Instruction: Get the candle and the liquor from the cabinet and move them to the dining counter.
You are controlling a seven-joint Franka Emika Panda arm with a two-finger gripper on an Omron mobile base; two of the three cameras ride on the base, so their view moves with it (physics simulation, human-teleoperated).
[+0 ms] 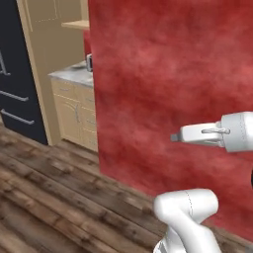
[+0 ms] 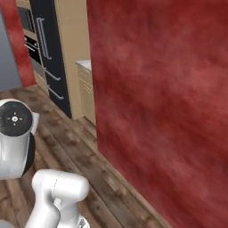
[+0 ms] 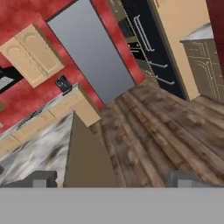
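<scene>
Your claw (image 3: 109,180) stands wide open and empty, its two tips poking up at the bottom of the hand view over the wooden floor (image 3: 175,131). No candle or liquor can be made out, so you hold neither. A tan wall cabinet (image 3: 33,54) hangs on the far red wall, and a marble counter (image 3: 35,151) edges in low. The risk: the red wall (image 1: 168,89) stands close ahead, and driving on could clip the arm against it. The base views show that wall; the hand view shows the cabinet.
</scene>
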